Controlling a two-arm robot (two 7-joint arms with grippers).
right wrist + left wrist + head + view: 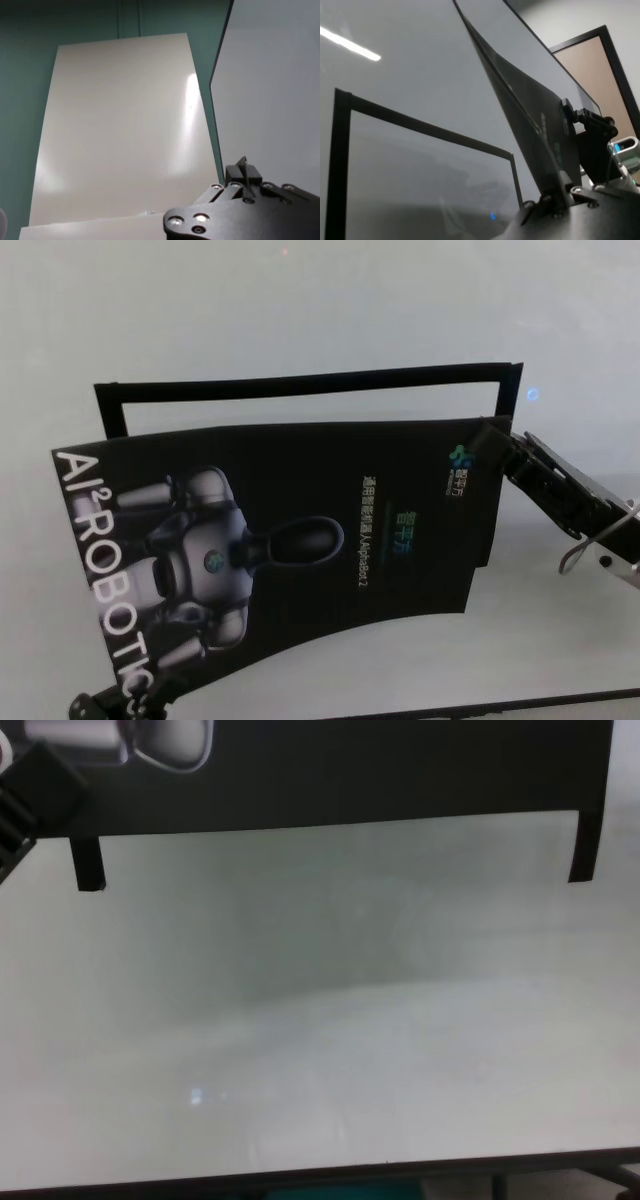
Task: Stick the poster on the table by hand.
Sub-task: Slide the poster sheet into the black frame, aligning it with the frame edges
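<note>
The poster (300, 540), black and glossy with a grey robot picture and white lettering, hangs curved above the white table (300, 300). My right gripper (490, 447) is shut on the poster's upper right corner. At the lower left corner, my left gripper (100, 706) is shut on the sheet's edge. In the left wrist view the poster (530, 110) shows edge-on, rising from the left gripper (555, 197), with the right gripper (570, 117) at its far end. The chest view shows the poster's printed face across the top and the left gripper (35, 795) beside it.
A narrow black strip frame (300, 383) lies on the table behind and under the poster, with short legs at both ends (88, 865). The table's dark near edge (320, 1172) runs along the bottom of the chest view.
</note>
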